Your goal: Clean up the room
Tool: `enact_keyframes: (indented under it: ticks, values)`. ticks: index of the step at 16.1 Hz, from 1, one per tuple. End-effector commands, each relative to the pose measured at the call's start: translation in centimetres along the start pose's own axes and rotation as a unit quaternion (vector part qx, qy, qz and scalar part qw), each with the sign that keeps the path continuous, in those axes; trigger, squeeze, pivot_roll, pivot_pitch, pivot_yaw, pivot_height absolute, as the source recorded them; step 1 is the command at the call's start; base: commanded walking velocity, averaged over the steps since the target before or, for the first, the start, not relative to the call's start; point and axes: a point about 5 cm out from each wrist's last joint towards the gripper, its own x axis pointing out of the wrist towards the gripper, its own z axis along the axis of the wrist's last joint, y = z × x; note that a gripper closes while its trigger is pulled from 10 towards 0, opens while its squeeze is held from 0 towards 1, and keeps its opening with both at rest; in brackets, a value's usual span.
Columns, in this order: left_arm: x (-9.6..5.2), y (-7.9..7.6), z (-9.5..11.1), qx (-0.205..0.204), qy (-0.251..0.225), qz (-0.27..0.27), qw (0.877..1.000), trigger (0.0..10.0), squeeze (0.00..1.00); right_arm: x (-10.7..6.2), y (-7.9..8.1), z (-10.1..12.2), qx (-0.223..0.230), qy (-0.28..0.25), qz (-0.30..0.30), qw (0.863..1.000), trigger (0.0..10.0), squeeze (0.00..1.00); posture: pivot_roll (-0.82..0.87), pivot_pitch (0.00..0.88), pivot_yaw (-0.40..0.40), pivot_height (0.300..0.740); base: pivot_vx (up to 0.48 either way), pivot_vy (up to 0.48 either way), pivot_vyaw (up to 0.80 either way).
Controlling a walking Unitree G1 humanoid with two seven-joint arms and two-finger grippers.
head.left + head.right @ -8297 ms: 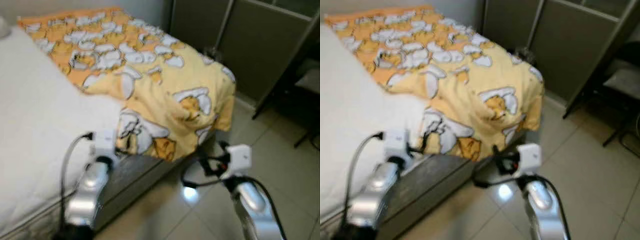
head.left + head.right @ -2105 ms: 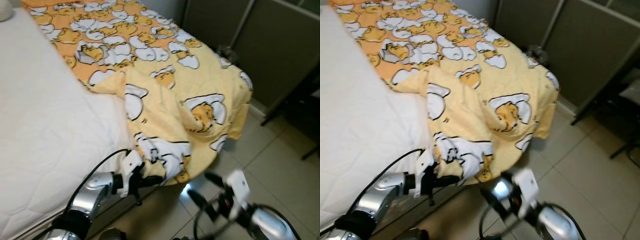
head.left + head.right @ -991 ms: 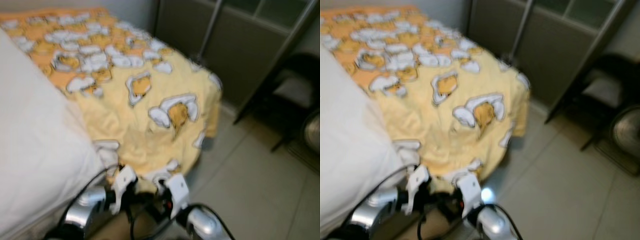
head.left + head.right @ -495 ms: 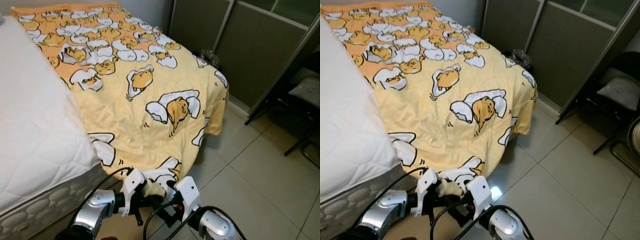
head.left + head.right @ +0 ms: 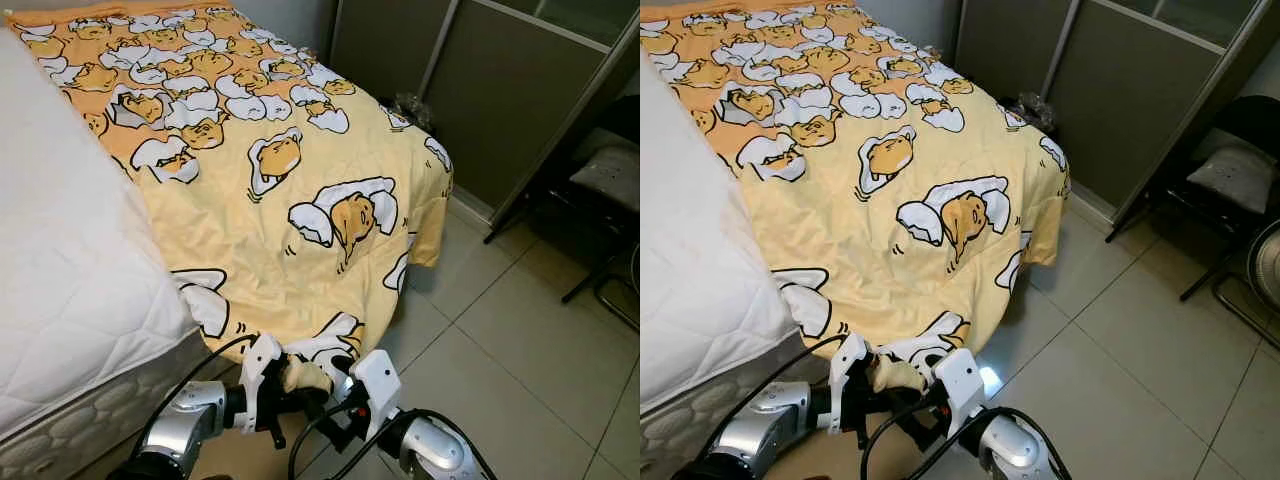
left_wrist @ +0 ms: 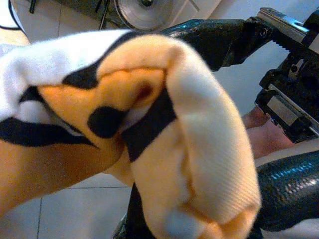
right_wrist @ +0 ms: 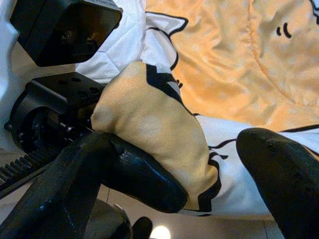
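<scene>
A yellow blanket (image 5: 270, 200) printed with cartoon eggs lies spread over the bed, its near corner hanging off the edge. My left gripper (image 5: 292, 388) is shut on that bunched corner (image 5: 303, 375), low at the bedside. The corner (image 6: 164, 124) bulges out between its black fingers (image 6: 219, 40). My right gripper (image 5: 340, 402) is close beside it, facing it. Its two fingers (image 7: 134, 174) stand open, with the blanket corner (image 7: 149, 124) resting on one of them and the other finger apart from the cloth.
The bare white mattress (image 5: 70, 260) runs along the left. Grey sliding doors (image 5: 500, 110) stand past the foot of the bed. A black chair (image 5: 600, 190) and a fan (image 5: 1265, 265) are at the right. Tiled floor (image 5: 520, 370) lies open between them.
The blanket, earlier folded back on itself, now lies drawn out flat toward the bed's near edge. My right gripper has come up beside the left one at the corner. The camera has shifted.
</scene>
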Motion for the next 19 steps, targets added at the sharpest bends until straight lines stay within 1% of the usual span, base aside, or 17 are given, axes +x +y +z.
enact_keyframes:
  ticks: [1, 2, 5, 7, 9, 11, 12, 13, 15, 17, 18, 19]
  values:
    - [2.5, -1.5, 1.6, 0.049, -0.014, -0.072, 0.996, 0.0, 0.00, 0.4, -1.2, 0.2, -0.003, 0.008, -0.039, 0.999, 10.0, 0.06, -0.11, 0.036, -0.123, 0.740, 0.000, -0.480, 0.56]
    - [2.4, -1.4, 1.7, 0.054, -0.015, -0.068, 0.996, 0.0, 0.00, 0.4, -1.3, 0.2, -0.004, 0.006, -0.042, 0.999, 10.0, 0.06, -0.11, 0.036, -0.123, 0.740, 0.000, -0.480, 0.56]
    - [2.1, -1.2, 2.1, 0.050, -0.018, -0.067, 0.996, 0.0, 0.00, 0.4, -1.5, 0.2, -0.006, 0.006, -0.049, 0.999, 10.0, 0.06, -0.11, 0.038, -0.120, 0.740, 0.000, -0.480, 0.79]
    - [2.1, -1.2, 2.2, 0.050, -0.018, -0.066, 0.996, 0.0, 0.00, 0.3, -1.6, 0.2, -0.007, 0.007, -0.051, 0.999, 10.0, 0.06, -0.11, 0.039, -0.119, 0.740, 0.000, -0.480, 0.44]
    - [2.2, -1.1, 2.2, 0.046, -0.019, -0.061, 0.997, 0.0, 0.00, 0.3, -1.8, 0.2, -0.005, 0.008, -0.056, 0.998, 10.0, 0.05, -0.11, 0.041, -0.120, 0.740, 0.000, -0.448, 0.00]
    - [2.3, -0.9, 2.4, 0.046, -0.019, -0.054, 0.997, 0.0, 0.00, 0.2, -1.9, 0.3, -0.001, 0.001, -0.057, 0.998, 10.0, 0.05, -0.11, 0.042, -0.122, 0.740, 0.000, 0.000, 0.00]
    - [2.2, -0.6, 2.4, 0.046, -0.017, -0.043, 0.998, 0.0, 0.00, -0.6, -2.0, 0.7, -0.003, -0.010, -0.051, 0.999, 10.0, 0.05, -0.11, 0.042, -0.125, 0.740, 0.000, 0.000, 0.00]
    - [2.1, -0.4, 2.4, 0.047, -0.015, -0.035, 0.998, 0.0, 0.00, -1.5, -2.2, 0.8, -0.007, -0.008, -0.048, 0.999, 10.0, 0.05, -0.11, 0.043, -0.126, 0.740, 0.000, 0.000, 0.00]
    - [1.7, 0.3, 2.3, 0.041, -0.016, -0.012, 0.999, 0.0, 0.00, -3.1, -2.5, 0.1, -0.010, 0.009, -0.045, 0.999, 10.0, 0.05, -0.11, 0.043, -0.131, 0.740, 0.000, 0.000, 0.00]
    - [1.3, 0.7, 1.8, 0.028, -0.007, -0.001, 1.000, 0.0, 0.00, -4.0, -2.9, -0.8, -0.012, 0.026, -0.057, 0.998, 10.0, 0.05, -0.12, 0.042, -0.129, 0.740, 0.000, 0.000, 0.00]
    - [1.0, 0.8, 0.7, 0.023, 0.015, 0.008, 1.000, 0.0, 0.00, -3.9, -3.0, -0.7, -0.012, 0.023, -0.070, 0.997, 10.0, 0.06, -0.12, 0.041, -0.122, 0.740, 0.000, 0.000, 0.00]
    - [0.8, 0.9, 0.4, 0.020, 0.021, 0.014, 0.999, 0.0, 0.00, -3.7, -3.0, -0.5, -0.011, 0.019, -0.071, 0.997, 10.0, 0.05, -0.12, 0.042, -0.120, 0.740, 0.000, 0.000, 0.00]
